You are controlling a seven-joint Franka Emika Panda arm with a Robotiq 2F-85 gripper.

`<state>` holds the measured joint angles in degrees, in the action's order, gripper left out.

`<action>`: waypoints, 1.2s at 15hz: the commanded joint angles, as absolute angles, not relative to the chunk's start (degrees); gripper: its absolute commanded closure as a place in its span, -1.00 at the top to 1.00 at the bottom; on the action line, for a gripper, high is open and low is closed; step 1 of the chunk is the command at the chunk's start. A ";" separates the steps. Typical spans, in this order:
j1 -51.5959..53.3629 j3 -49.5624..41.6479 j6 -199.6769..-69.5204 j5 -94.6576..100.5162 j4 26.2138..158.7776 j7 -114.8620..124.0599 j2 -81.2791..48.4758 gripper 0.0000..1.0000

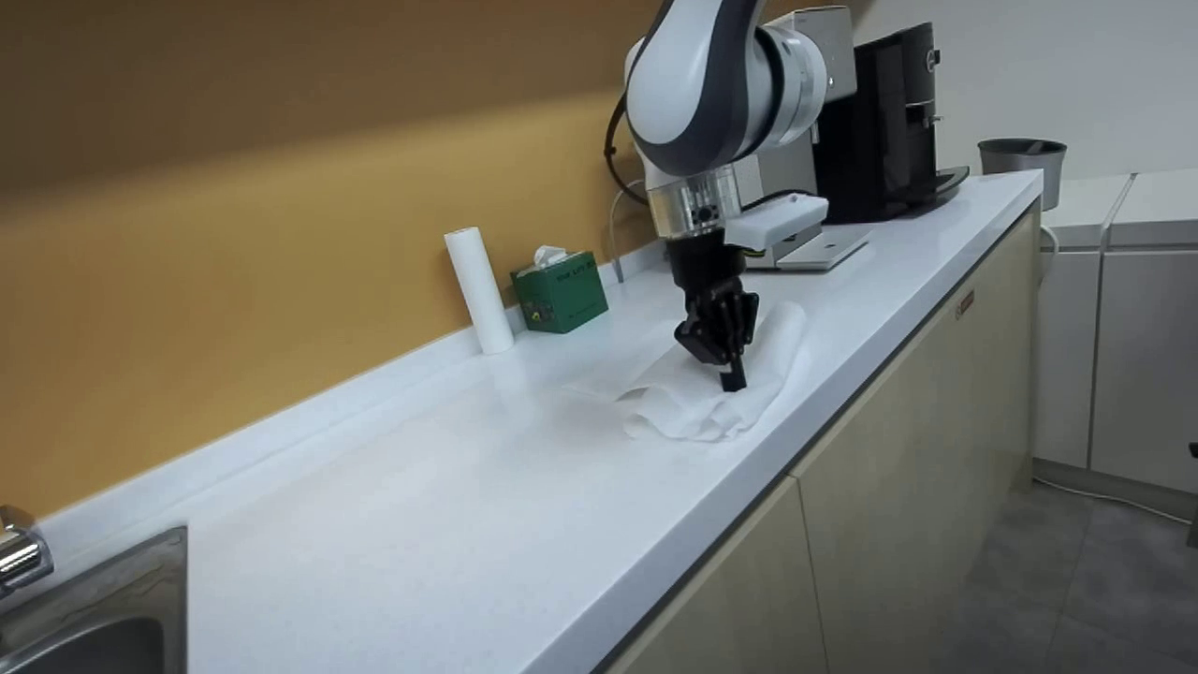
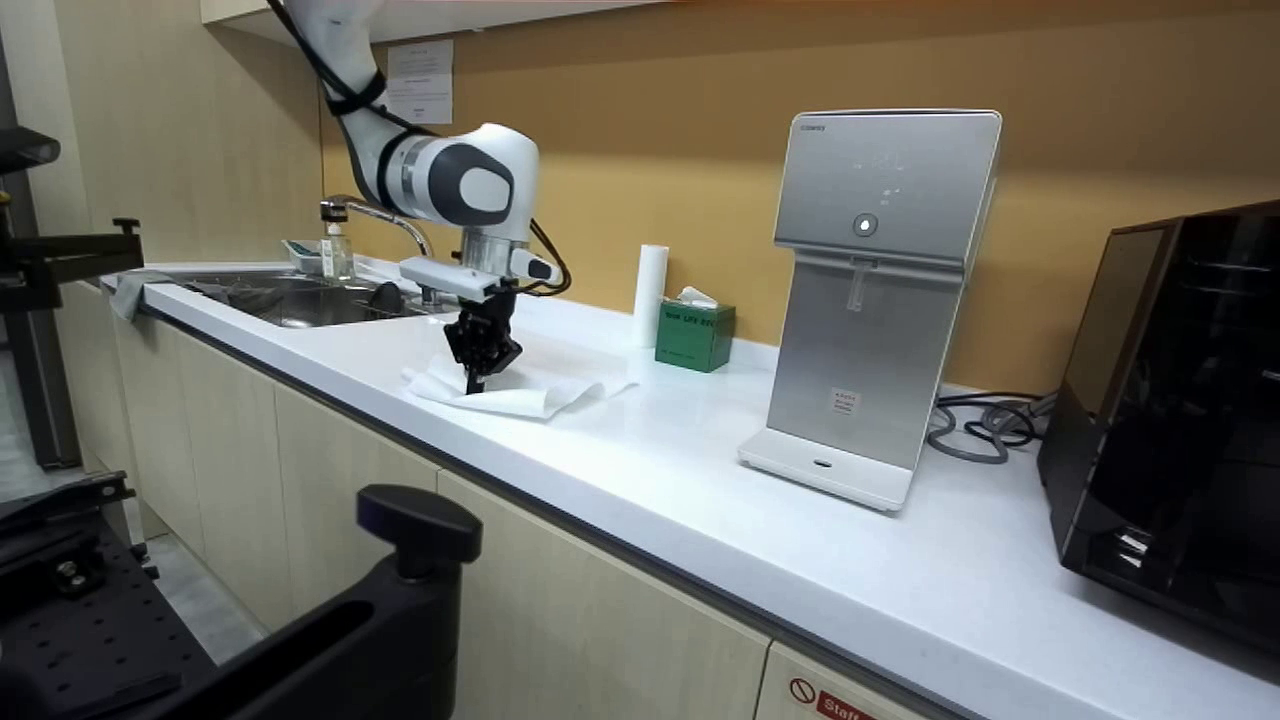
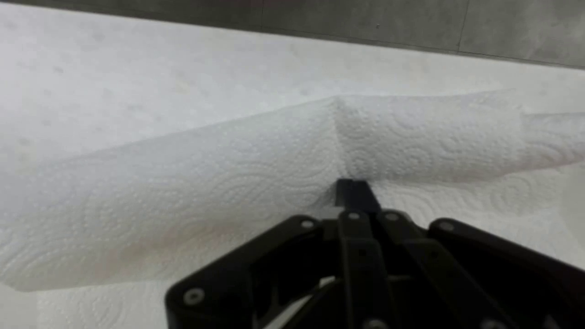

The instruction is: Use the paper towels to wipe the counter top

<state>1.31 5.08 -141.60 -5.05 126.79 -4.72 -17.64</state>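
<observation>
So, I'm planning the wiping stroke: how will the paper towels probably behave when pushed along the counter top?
The paper towels will probably be floppy, since they lie in loose folds. They look light, being thin embossed paper, so free edges may flip or trail. Pushing might bunch them up: a crease meets the fingers in the wrist view.

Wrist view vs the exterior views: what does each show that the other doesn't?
Only the wrist view: swirled embossing on the paper towels and faint specks in the counter top.

Only the exterior views, both of them: the arm, a white roll on end beside a green tissue box, a silver dispenser and part or all of the sink.

Shared: the gripper, closed and apparently pinching the paper towels, which lie near the counter top's front edge.
</observation>
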 commanded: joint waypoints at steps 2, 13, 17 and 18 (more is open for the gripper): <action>2.09 12.07 -145.21 -13.54 124.24 -13.49 -26.03 -1.00; 6.89 4.11 -149.56 -1.86 115.83 -3.63 -31.66 -1.00; 6.86 -2.29 -152.07 3.50 115.06 4.41 -31.65 -1.00; 6.60 -3.96 -152.82 4.51 114.97 5.95 -31.82 -1.00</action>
